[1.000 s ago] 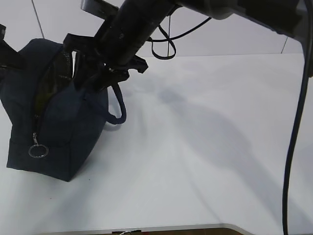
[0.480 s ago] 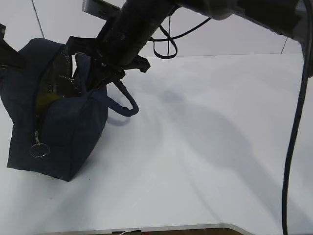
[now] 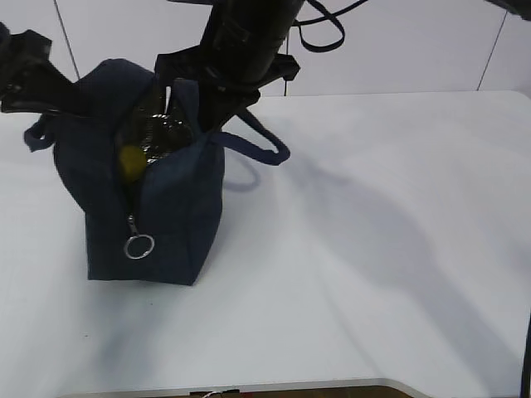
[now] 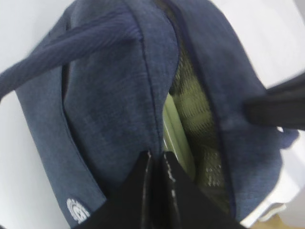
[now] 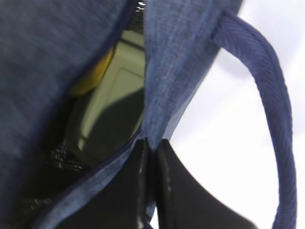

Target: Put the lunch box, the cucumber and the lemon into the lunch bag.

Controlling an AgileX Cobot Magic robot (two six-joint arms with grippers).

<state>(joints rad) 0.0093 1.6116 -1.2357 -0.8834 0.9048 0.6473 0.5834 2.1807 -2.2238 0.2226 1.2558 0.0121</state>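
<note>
Right wrist view: right gripper (image 5: 151,145) pinches lunch bag (image 5: 43,71) rim; left gripper (image 4: 155,157) pinches opposite rim. Lemon (image 5: 93,76) and lunch box (image 5: 121,90) inside; cucumber unseen. Likely next: carrying the bag farther right.

The bag (image 3: 178,224) was matt navy woven cloth, its handle (image 5: 267,90) ribbed webbing. Its lining (image 3: 153,133) gleamed like crinkled foil. The ring pull (image 3: 138,245) was shiny metal. The table (image 3: 373,274) looked smooth, white, faintly glossy.

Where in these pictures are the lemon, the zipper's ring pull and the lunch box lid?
lemon (image 3: 129,162): exterior view, yellow side showing through the bag's opening.
ring pull (image 3: 139,246): exterior view, lower rim of the metal ring.
lunch box (image 5: 121,93): right wrist view, pale green lid.
</note>
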